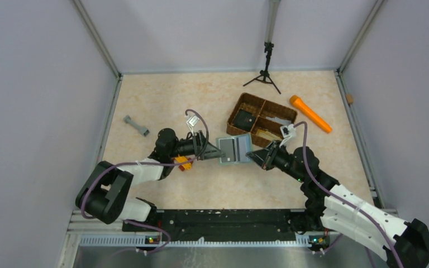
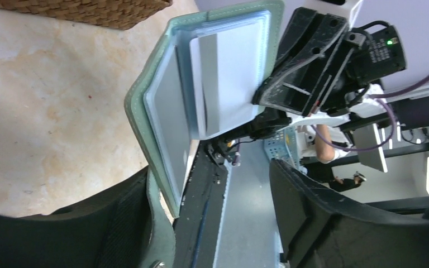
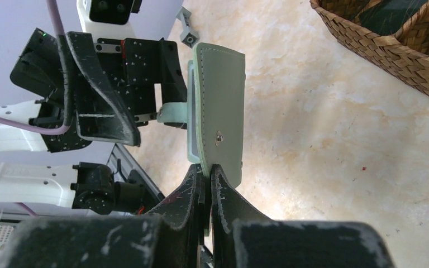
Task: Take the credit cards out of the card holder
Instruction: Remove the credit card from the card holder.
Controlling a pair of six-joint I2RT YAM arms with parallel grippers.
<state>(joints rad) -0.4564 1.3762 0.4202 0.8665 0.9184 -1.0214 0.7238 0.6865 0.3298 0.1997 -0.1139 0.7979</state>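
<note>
The card holder (image 1: 233, 149) is being held open over the desk (image 1: 162, 95), near-left of the basket (image 1: 236, 110); the right end effector (image 1: 253, 154) is pinching its right edge; the left end effector (image 1: 214, 151) is gaping at its left edge; one thin pinch is risking a twist or drop.

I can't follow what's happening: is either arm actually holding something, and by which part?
Yes: the right tool pinches the card holder by the edge of its cover. The left tool looks open, gripping nothing.
</note>
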